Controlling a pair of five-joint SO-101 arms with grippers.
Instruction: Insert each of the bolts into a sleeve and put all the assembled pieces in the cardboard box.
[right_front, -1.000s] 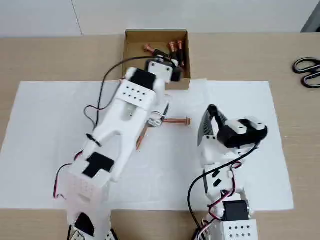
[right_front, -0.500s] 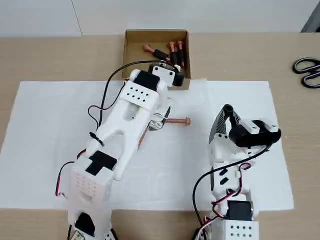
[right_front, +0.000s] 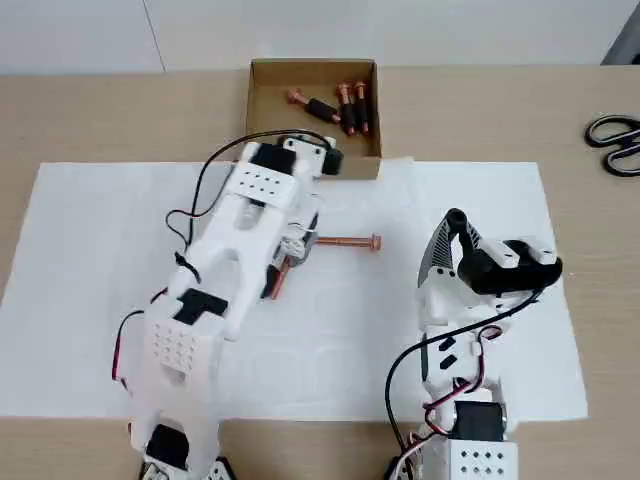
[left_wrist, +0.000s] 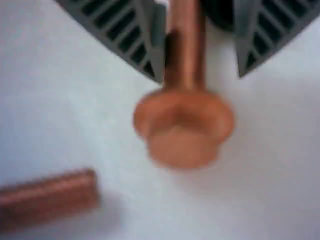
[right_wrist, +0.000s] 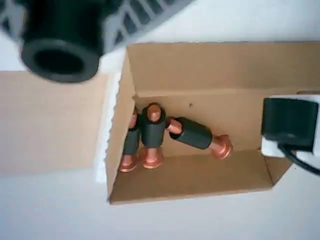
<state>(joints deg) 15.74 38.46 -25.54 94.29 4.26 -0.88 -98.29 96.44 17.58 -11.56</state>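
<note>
Bolt (left_wrist: 184, 95) lies flat on the white sheet (right_front: 90, 250), head pointing toward my left hand (left_wrist: 199, 70). The left hand is open and straddles the shank just behind the head. One finger is against it and the other apart, so it is not clamped. I judge this lines up a pick.

A second bolt (left_wrist: 47, 195) lies near, its threaded end toward the first.

My right hand (right_front: 442, 248) is closed on a black sleeve (right_wrist: 59, 47), held above the sheet with the bore exposed, probably ready to take the bolt.

The cardboard box (right_front: 262, 110) sits at the sheet's far edge on the table (right_front: 100, 110) and holds three assembled pieces (right_front: 340, 105).
</note>
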